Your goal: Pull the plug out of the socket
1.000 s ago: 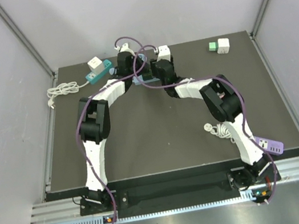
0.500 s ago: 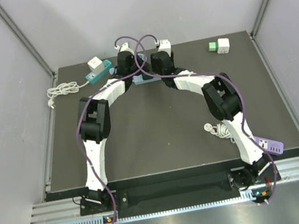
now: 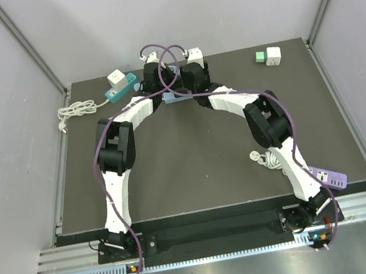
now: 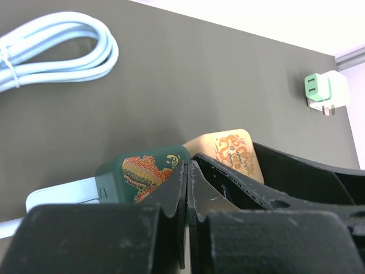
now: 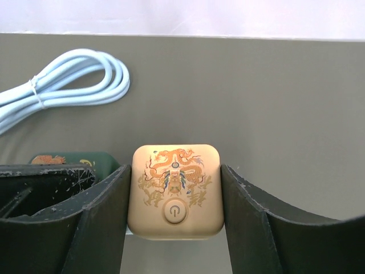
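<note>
A tan plug [image 5: 175, 191] with a dragon print and a power button sits in a pale blue socket strip [image 3: 173, 98] at the back middle of the table. My right gripper [image 5: 175, 174] has one finger on each side of the tan plug and is shut on it. A dark green dragon plug [image 4: 140, 173] sits in the same strip [image 4: 63, 194], next to the tan plug [image 4: 231, 149]. My left gripper [image 4: 188, 174] is shut and empty, with its tips down between the two plugs. In the top view both grippers, left [image 3: 155, 79] and right [image 3: 192, 77], meet over the strip.
A teal strip with a white adapter [image 3: 120, 84] and a coiled white cable [image 3: 76, 113] lie at the back left. A green-and-white adapter [image 3: 268, 56] lies at the back right. A purple strip [image 3: 328, 177] and a white cable [image 3: 265, 158] lie near the right arm.
My right gripper has moved only slightly left, at the socket strip beside the left gripper. The left arm has stayed in place.
</note>
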Controlling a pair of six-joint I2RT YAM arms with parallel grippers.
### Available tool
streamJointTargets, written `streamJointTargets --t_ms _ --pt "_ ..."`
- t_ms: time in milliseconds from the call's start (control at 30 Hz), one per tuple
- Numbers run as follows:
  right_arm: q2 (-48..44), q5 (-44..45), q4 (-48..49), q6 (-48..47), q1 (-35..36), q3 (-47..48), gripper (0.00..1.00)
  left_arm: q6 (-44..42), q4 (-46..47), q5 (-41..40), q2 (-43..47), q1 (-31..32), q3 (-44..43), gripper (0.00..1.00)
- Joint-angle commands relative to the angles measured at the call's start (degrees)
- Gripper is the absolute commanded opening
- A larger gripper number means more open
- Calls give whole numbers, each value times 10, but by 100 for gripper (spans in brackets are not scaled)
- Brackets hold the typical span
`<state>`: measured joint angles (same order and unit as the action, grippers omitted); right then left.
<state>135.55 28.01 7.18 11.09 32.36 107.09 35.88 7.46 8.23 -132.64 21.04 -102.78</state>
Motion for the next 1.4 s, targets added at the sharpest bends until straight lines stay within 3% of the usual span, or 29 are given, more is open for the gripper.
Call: streamJointTargets --t_ms 0,100,233,400,600,900,1367 --pt "9 55 93 -91 35 72 0 -27 -225 -4 -70 4 48 0" --pt "9 52 87 -84 38 77 0 -28 -224 -4 -70 4 47 0" --pt "-17 -28 62 43 -11 45 0 -29 -222 -3 -69 4 50 0" --pt "-38 -97 63 132 -48 4 0 -29 -221 0 -71 5 49 0" --pt "-33 -75 70 98 -36 12 0 -29 -221 1 -71 4 49 0" --pt "-13 35 100 -63 28 40 0 -29 -221 2 -70 4 50 0" --pt "-63 -83 76 100 -44 -17 0 -33 -218 5 -70 5 48 0"
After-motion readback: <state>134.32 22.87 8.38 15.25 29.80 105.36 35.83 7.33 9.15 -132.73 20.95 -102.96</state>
